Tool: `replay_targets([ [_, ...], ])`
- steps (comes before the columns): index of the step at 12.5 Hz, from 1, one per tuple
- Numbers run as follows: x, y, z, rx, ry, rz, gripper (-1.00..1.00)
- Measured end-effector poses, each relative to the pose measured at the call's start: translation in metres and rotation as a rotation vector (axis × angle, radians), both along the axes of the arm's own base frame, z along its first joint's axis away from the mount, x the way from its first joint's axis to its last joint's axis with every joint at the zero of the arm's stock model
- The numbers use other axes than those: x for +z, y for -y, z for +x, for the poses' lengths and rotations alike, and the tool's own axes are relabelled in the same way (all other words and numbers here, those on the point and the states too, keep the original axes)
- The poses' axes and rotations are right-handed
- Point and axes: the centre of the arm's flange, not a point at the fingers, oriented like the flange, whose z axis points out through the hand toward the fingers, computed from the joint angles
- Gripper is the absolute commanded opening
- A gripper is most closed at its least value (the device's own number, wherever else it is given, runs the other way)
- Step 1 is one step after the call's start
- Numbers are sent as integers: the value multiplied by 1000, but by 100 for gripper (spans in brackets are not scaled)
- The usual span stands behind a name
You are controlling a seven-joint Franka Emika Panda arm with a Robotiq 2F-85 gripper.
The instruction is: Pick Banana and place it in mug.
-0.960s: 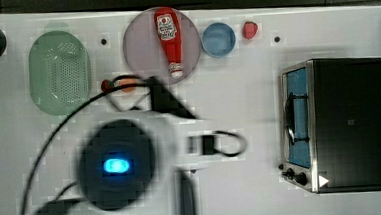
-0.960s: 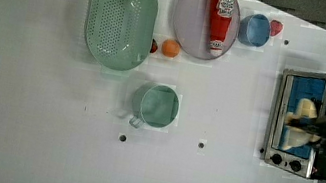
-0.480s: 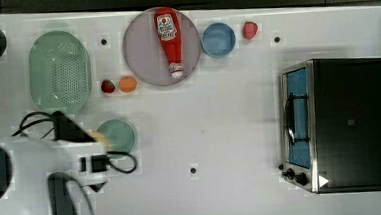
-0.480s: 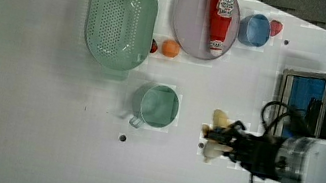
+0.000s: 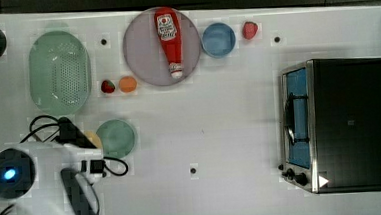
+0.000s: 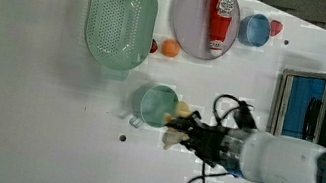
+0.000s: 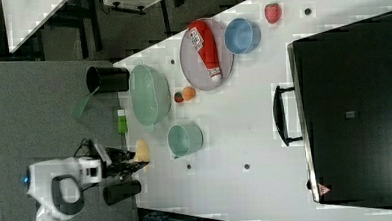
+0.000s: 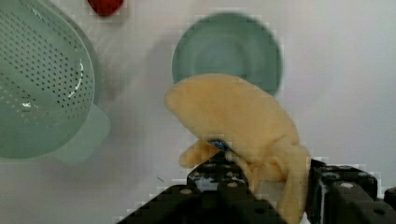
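Observation:
My gripper (image 8: 268, 172) is shut on the banana (image 8: 238, 126), a pale yellow soft toy that sticks out past the black fingers. The mug (image 8: 227, 51), pale green and round, stands on the white table well below the banana's tip. In the top view the banana (image 5: 93, 139) peeks out beside the mug (image 5: 116, 138) on the top view's left, under the arm's white wrist. In the left view the gripper (image 6: 185, 128) holds the banana (image 6: 174, 135) in the air, well above the mug's (image 6: 158, 107) height. In the right view the banana (image 7: 142, 152) hangs left of the mug (image 7: 184, 139).
The oval green colander (image 5: 58, 71) lies close to the mug. Farther off are a small strawberry (image 5: 108, 86), an orange (image 5: 127, 84), a grey plate (image 5: 143, 60) with a ketchup bottle (image 5: 169, 36), a blue bowl (image 5: 218, 39) and a toaster oven (image 5: 340, 123).
The arm has carried the banana down from high above the middle of the table, moving left in the top view. In the last half second it came further down, still well above the mug's rim.

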Motion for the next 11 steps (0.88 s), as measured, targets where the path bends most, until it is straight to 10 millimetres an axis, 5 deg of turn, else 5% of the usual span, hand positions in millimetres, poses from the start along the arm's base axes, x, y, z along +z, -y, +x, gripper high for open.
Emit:
replay_targets([
  [3,-67,24,16,-46,-51,-15,-24],
  [6,-104,37,23,-77,-40,11,40],
  [9,-111,50,26,-92,-51,-8,100],
  [11,-91,49,30,-95,-18,-13,100],
])
